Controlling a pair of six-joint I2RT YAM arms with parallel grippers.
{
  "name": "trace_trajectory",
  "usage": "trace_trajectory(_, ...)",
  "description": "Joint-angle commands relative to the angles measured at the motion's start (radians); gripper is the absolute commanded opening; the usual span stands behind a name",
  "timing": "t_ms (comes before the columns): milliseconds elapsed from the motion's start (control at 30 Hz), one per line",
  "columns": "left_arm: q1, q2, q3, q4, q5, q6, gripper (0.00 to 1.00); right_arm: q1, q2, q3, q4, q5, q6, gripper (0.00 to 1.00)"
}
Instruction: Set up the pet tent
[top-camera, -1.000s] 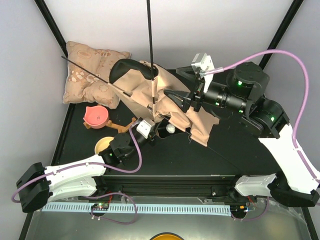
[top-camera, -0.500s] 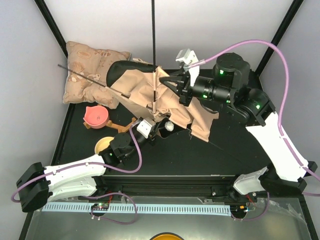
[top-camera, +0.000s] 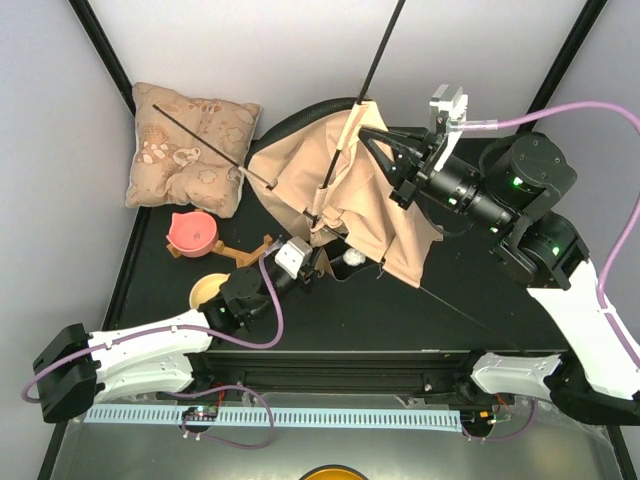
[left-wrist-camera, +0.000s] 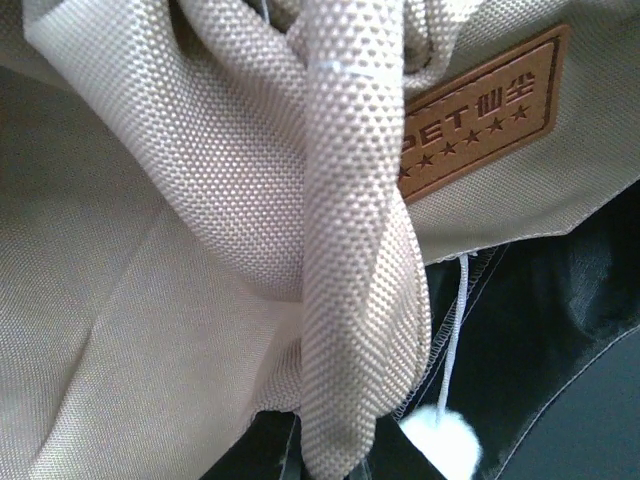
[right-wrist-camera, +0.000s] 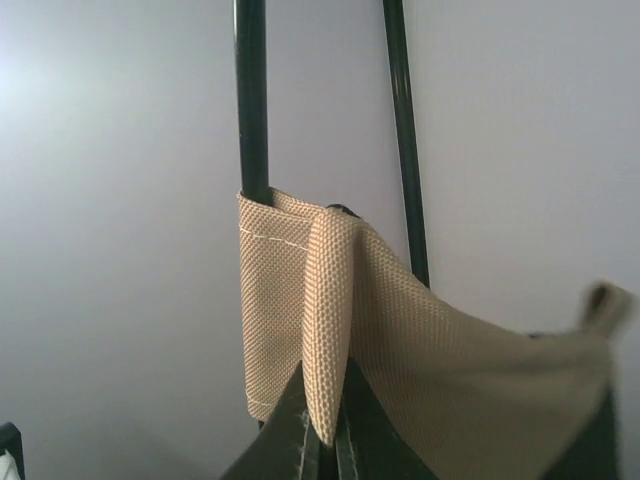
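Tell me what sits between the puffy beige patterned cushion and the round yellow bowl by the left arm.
A round pink bowl sits between the cushion and the yellow bowl; the top external view shows it.

Front counter: we see open room.
Left: cushion, pink bowl, tan bowl crowd us.
Back: pet tent and its poles block us.

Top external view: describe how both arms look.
Both the left arm and right arm have white shells on the lower links and black joints, each trailed by a looping purple cable. Small green lights glow on the right arm's black joints. The right gripper is black and tapered, with a white camera block behind it.
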Motion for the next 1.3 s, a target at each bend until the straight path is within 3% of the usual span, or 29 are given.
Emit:
trace_trajectory(0,0.001,0.009,0.000,0.029,-0.020,-0.028,0.02,0.000,-0.008,0.042,0.174,0.017,0.060,0.01)
trace_trajectory(333,0.001,-0.062,-0.150,0.123,-0.012,-0.040,0.02,-0.004,-0.031,0.050,0.084,0.151,0.057,0.01)
trace_trajectory(633,0.001,-0.228,-0.283,0.040,-0.046,-0.090,0.02,-0.040,-0.019,0.073,0.029,0.264,0.082,0.01)
trace_trajectory(900,0.001,-0.328,-0.370,-0.034,-0.134,-0.212,0.02,-0.146,0.006,0.085,0.027,0.245,0.134,0.01)
trace_trajectory(1267,0.001,-0.340,-0.387,-0.159,-0.187,-0.329,0.01,-0.290,-0.004,-0.055,0.168,0.101,0.296,0.01)
